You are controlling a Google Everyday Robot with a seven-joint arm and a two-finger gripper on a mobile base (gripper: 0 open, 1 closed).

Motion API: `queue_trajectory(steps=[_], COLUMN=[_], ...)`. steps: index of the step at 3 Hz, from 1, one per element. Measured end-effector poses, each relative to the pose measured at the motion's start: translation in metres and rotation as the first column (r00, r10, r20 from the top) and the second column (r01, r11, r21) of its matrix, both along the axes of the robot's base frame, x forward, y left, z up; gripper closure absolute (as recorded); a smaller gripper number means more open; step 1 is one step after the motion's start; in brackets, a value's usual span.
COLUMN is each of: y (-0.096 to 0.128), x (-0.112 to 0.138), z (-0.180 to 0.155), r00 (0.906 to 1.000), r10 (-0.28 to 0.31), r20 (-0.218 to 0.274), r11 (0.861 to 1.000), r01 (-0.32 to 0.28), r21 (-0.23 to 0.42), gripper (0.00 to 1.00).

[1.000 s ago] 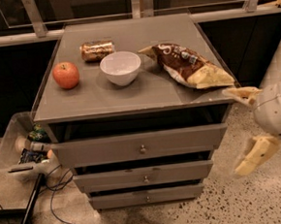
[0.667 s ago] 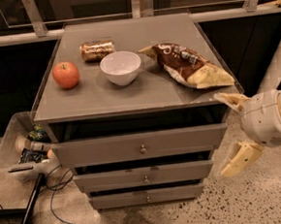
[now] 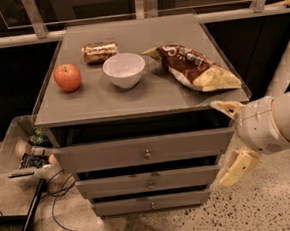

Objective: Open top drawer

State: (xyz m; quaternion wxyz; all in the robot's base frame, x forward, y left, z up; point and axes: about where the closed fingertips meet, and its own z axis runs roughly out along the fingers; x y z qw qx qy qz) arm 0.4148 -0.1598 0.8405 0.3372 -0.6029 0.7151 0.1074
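The top drawer [image 3: 138, 150] is the widest grey-brown front under the cabinet top, with a small round metal knob [image 3: 147, 153] at its centre. Its front stands a little forward of the cabinet, with a dark gap above it. My gripper [image 3: 230, 138] is at the drawer's right end, beside the cabinet's front right corner. Its two cream fingers are spread wide apart, one [image 3: 225, 108] near the tabletop corner and one [image 3: 238, 167] lower down. It holds nothing.
On the cabinet top [image 3: 93, 99] lie a red apple [image 3: 67, 77], a white bowl [image 3: 124, 70], a can on its side [image 3: 100, 51] and a chip bag [image 3: 196, 68]. Two narrower drawers [image 3: 149, 182] sit below. A clear bin [image 3: 23, 157] and cables stand on the floor at left.
My gripper has moved left, from out at the right toward the cabinet's front right corner. The drawer and the tabletop things have not moved.
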Motion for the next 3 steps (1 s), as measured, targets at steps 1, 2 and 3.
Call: queue_trajectory(steps=[1, 2, 3], y=[0.024, 0.037, 0.039], x=[0.001, 0.005, 0.012], z=[-0.022, -0.045, -0.063], r00=[0.9988, 0.9973, 0.9979], r10=[0.037, 0.040, 0.021], r20=[-0.034, -0.063, -0.062], r11=[0.999, 0.999, 0.999], r01=[-0.037, -0.041, -0.023], r21=[-0.007, -0.026, -0.033], gripper=[0.00, 0.00, 0.00])
